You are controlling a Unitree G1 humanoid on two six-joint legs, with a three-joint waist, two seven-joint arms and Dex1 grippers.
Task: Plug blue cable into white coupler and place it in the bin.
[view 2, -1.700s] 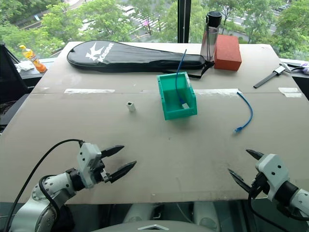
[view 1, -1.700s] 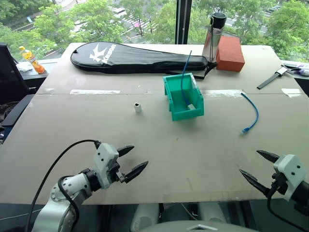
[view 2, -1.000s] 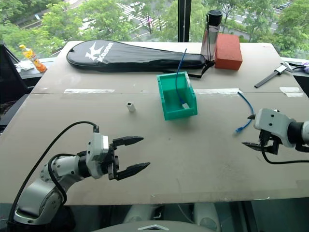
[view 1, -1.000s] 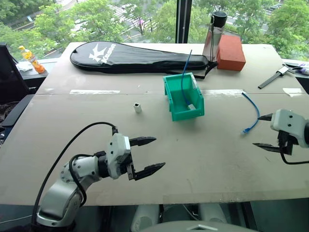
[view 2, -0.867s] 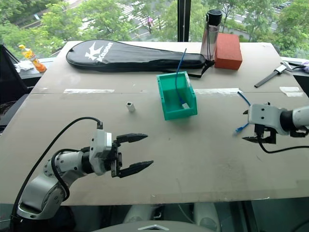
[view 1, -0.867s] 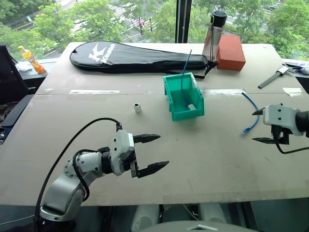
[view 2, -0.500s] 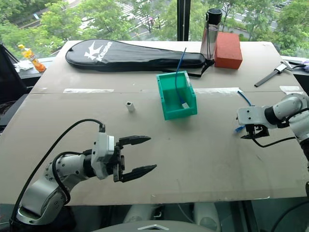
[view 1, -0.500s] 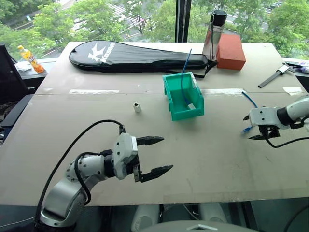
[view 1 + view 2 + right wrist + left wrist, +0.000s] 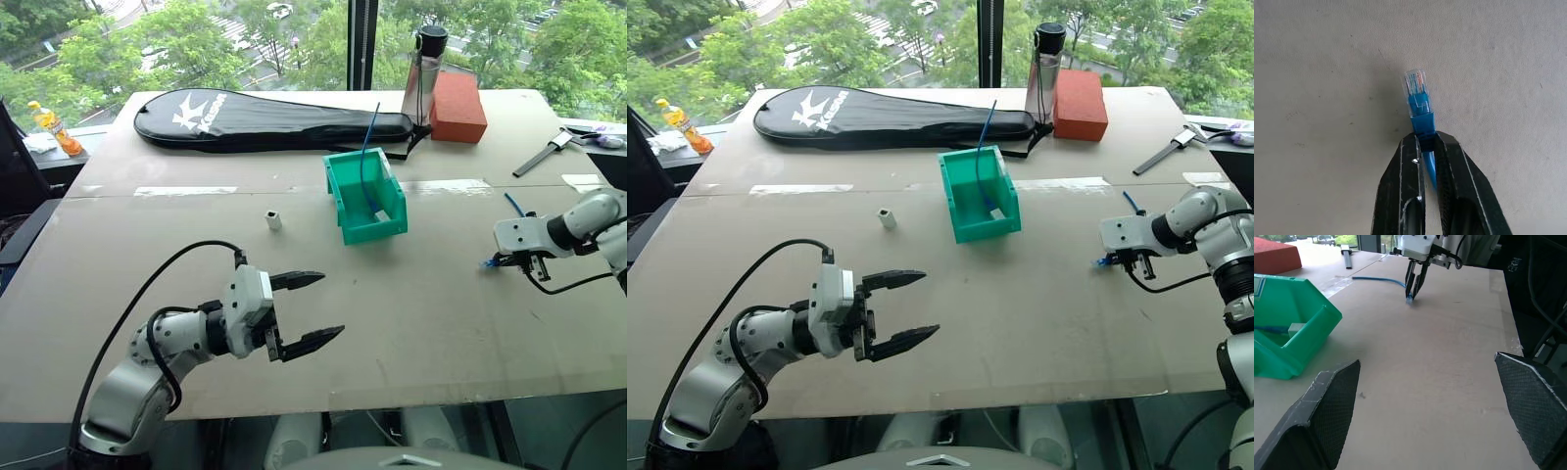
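Right gripper is closed on the blue cable, pinching it just behind the clear plug; the plug sticks out past the fingertips, just above the table. The rest of the cable trails back from the gripper toward the table's far side.

Left gripper hangs over the near-left part of the table with its fingers spread wide — nothing between them.

White coupler stands alone on the table, left of the bin, well apart from both grippers. Key relation: the coupler lies far to the left of the held plug, with the bin between them, so the left gripper is the nearer hand. Judgement: the left likely has to fetch the coupler before any mating.

The bin already holds another blue cable with a white block end.

View differences — the right wrist view shows the grip point and the plug's clear tip plainly; the head views show the coupler and spacing. The left wrist view shows the right gripper's fingers coming steeply down onto the cable end.
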